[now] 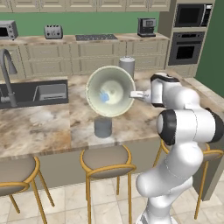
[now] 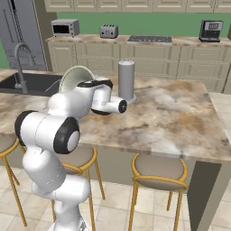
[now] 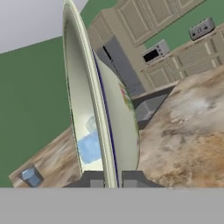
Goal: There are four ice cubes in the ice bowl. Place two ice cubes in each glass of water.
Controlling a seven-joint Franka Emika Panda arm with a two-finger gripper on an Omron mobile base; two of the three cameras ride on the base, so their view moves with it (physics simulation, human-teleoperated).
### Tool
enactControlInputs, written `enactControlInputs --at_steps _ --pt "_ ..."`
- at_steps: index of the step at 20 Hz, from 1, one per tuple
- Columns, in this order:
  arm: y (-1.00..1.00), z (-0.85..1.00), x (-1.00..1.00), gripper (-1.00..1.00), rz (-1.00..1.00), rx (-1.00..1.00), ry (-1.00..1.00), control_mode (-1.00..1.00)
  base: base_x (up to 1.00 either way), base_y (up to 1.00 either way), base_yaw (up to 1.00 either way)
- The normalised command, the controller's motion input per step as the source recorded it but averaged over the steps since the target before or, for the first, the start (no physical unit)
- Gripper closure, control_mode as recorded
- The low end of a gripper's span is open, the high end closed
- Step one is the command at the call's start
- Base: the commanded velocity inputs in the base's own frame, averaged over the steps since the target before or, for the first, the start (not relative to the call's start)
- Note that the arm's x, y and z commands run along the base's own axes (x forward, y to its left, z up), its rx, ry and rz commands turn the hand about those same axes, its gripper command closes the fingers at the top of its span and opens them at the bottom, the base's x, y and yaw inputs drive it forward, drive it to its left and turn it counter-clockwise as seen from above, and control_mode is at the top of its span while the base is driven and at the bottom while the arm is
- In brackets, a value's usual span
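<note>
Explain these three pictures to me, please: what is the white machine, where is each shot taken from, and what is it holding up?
The white machine is a robot arm on a driving base in a rendered kitchen. Two cameras ride on the base behind the arm, to its left and right; the third sits on the hand, looking along the gripper. The gripper is shut on the rim of the ice bowl, lifted off the marble counter and tipped so its inside faces the left camera. A light-blue ice cube lies inside; how many there are I cannot tell. Below the bowl stands one glass of water. Behind it is a tall grey cylinder, and a sink lies to the left.
</note>
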Motion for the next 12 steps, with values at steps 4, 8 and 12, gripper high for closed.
enactControlInputs --at_steps 4,8,12 --pt "0.35 0.0 0.06 1.0 0.0 -0.04 -0.02 -1.0 0.0 0.0 0.0" --pt "0.44 0.0 0.05 1.0 0.0 -0.04 0.0 -1.0 0.0 0.0 0.0" --pt "0.17 0.04 0.03 1.0 0.0 0.0 0.0 -1.0 0.0 0.0 0.0"
